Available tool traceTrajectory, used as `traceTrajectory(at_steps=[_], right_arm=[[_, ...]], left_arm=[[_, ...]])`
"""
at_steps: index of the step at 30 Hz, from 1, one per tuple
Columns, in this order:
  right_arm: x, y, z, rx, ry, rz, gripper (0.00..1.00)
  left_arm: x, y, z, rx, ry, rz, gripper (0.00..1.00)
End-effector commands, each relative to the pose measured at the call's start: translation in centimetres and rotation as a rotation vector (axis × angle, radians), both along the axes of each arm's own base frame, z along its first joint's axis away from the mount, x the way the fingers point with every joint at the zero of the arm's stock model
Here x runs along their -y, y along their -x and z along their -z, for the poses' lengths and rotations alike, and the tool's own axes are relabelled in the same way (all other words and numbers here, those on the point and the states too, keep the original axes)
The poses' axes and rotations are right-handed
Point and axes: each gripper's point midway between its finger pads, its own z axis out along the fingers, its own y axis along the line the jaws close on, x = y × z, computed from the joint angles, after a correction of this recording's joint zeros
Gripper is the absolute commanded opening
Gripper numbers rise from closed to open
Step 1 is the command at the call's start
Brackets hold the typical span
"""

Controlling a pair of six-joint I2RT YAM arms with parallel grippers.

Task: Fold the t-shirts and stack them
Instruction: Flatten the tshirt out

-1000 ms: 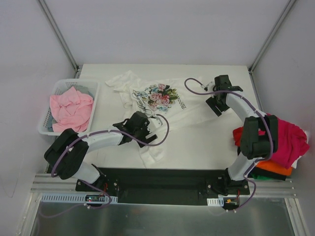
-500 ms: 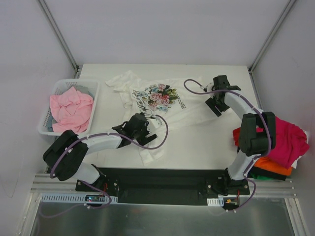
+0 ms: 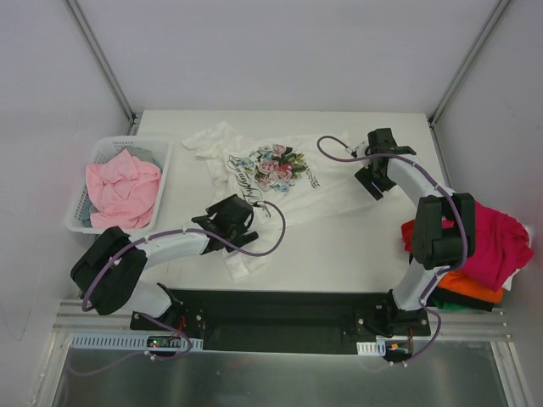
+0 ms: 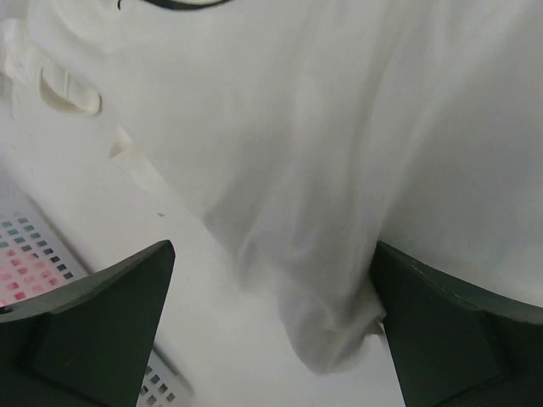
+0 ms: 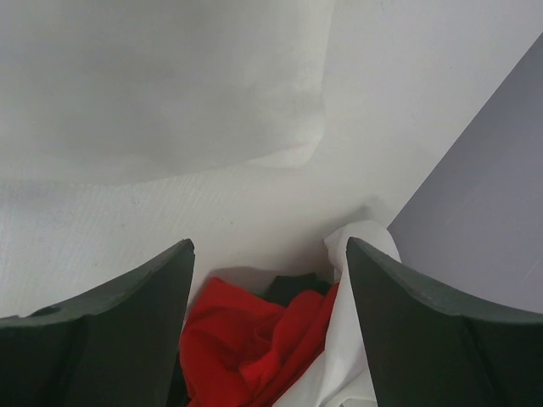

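Two arms: both reach from the near edge over the white counter.
Change, left hand: the left hand sits further left than a second ago, over the near part of the white shirt.
Change, cloth: the shirt's near hem has swung left with it. Its bunched tail now lies just near-side of the hand instead of off to its right.
Change, right hand: the right hand has barely shifted and is just beside the shirt's right edge.
Left hand state: its fingers are spread wide in the wrist view. White cloth lies between and beyond them, and nothing looks pinched.
Right hand state: its fingers are spread wide and hold nothing. Bare counter and the shirt's edge lie beyond them.
White shirt: it lies crumpled across the middle of the counter, with the flower print facing up.
Other shirts: a pink shirt is heaped in the white basket at the left. A magenta shirt lies on an orange shirt at the counter's right edge.
Counter: it is matte white, with a black base plate along the near edge under the arms.
Room: plain white walls, with slanted metal posts at the far corners.
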Motion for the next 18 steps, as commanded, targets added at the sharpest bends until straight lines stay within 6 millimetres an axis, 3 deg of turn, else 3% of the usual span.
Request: traceTrajectory(at_steps=[1,8,16,18], right_arm=[[0.2,-0.7,-2.4,0.041,0.023,-0.003,0.76],[0.3,-0.9,-2.7,0.039,0.03,-0.004,0.76],[-0.5,-0.4,-2.1,0.028,0.017,-0.02,0.76],[-1.4,-0.8,-2.6,0.054,-0.01,-0.026,0.77]], left_arm=[[-6.0,4.4,1.7,-0.132,-0.243,0.0,0.99],[-8.5,6.3,1.0,-0.148,-0.317,0.012,0.99],[-9.9,5.9,-0.6,-0.079,-0.363,0.023,0.99],[-9.4,5.5,-1.2,-0.06,-0.32,0.012,0.99]])
